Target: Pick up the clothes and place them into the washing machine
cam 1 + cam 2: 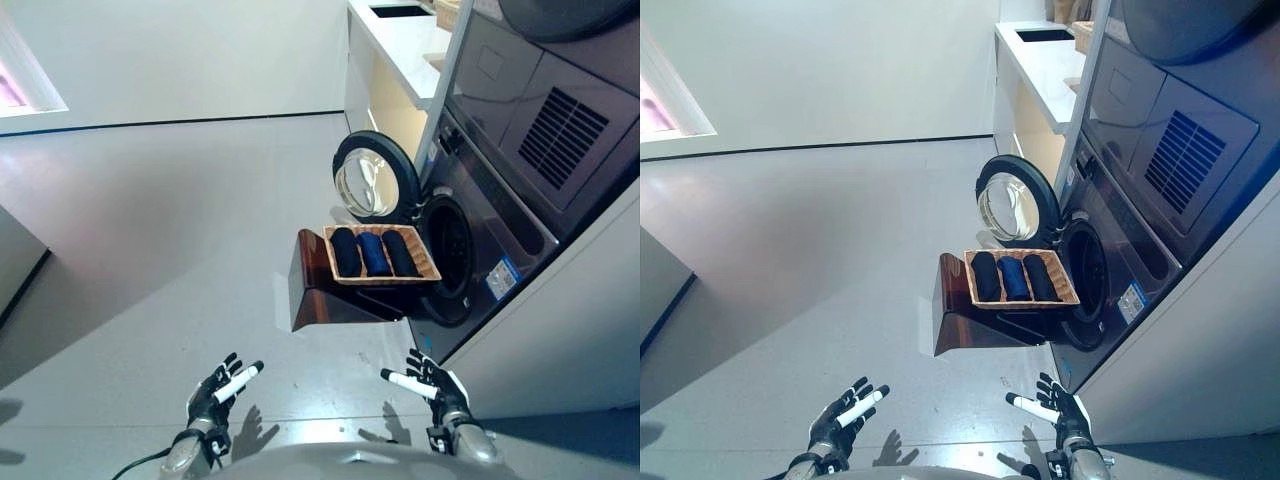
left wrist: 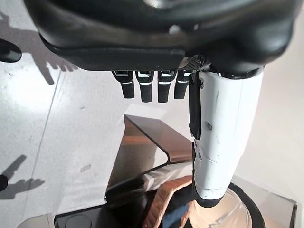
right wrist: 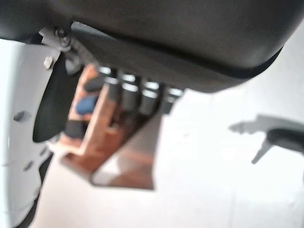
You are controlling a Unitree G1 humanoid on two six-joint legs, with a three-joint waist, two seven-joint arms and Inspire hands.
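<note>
Three rolled clothes, two black [image 1: 346, 251] [image 1: 402, 253] and a blue one [image 1: 375, 253] between them, lie side by side in a wicker basket [image 1: 430, 270]. The basket rests on a brown stool [image 1: 320, 290] in front of the washing machine [image 1: 490, 230], whose round door [image 1: 372, 180] hangs open. My left hand [image 1: 218, 390] and right hand [image 1: 432, 382] hover high over the floor, well short of the stool, fingers straight, holding nothing. The left wrist view shows the stool [image 2: 142, 152] past the fingers; the right wrist view shows the basket [image 3: 95, 114] with the clothes.
A second appliance [image 1: 560, 110] is stacked above the washer. A white counter [image 1: 400, 40] with a sink runs beyond it. Grey floor [image 1: 150, 230] stretches to the left, with a white wall behind.
</note>
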